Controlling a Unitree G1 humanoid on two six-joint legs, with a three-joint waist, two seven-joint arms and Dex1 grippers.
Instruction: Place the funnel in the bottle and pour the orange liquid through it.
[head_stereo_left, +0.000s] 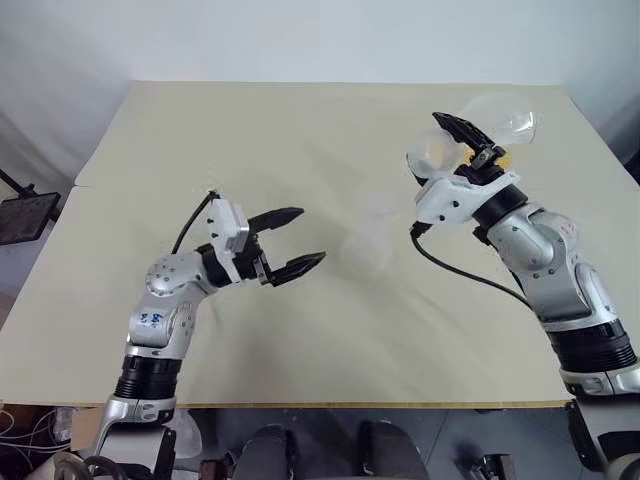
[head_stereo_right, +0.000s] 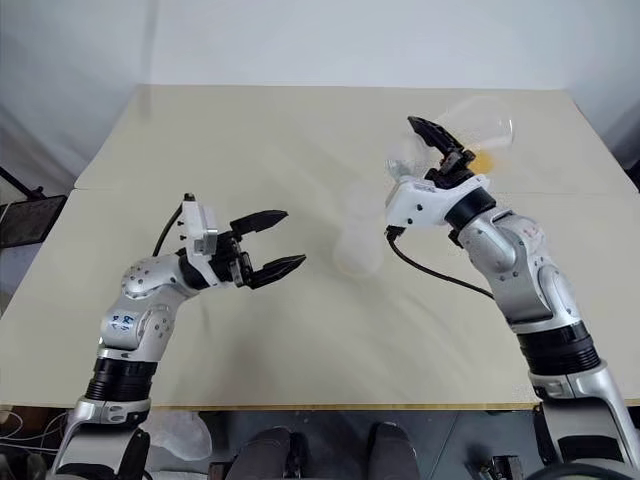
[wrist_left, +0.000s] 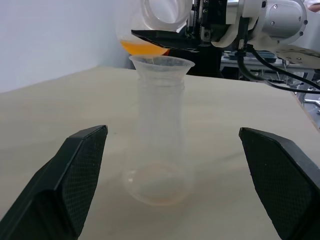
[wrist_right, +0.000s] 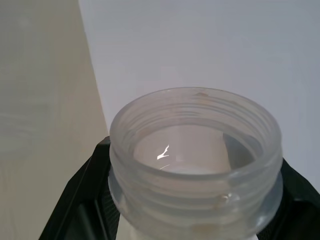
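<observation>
The frosted bottle (wrist_left: 160, 130) stands upright mid-table (head_stereo_left: 366, 245). The clear funnel (wrist_left: 161, 64) sits in its neck. My left gripper (head_stereo_left: 311, 236) is open just to the bottle's left, and its fingers (wrist_left: 75, 185) stop short of the bottle. My right gripper (head_stereo_left: 462, 140) is raised to the right of the bottle and shut on a clear flask (head_stereo_left: 500, 120), held tilted by its threaded neck (wrist_right: 195, 150). The orange liquid (wrist_left: 142, 47) pools in the flask's low side, well to the right of the funnel. I see no stream of liquid.
The beige table (head_stereo_left: 300, 130) reaches far behind and to both sides of the bottle. A black stand (head_stereo_left: 25, 215) sits off the table's left edge. A black cable (head_stereo_left: 470, 275) hangs from my right wrist over the table.
</observation>
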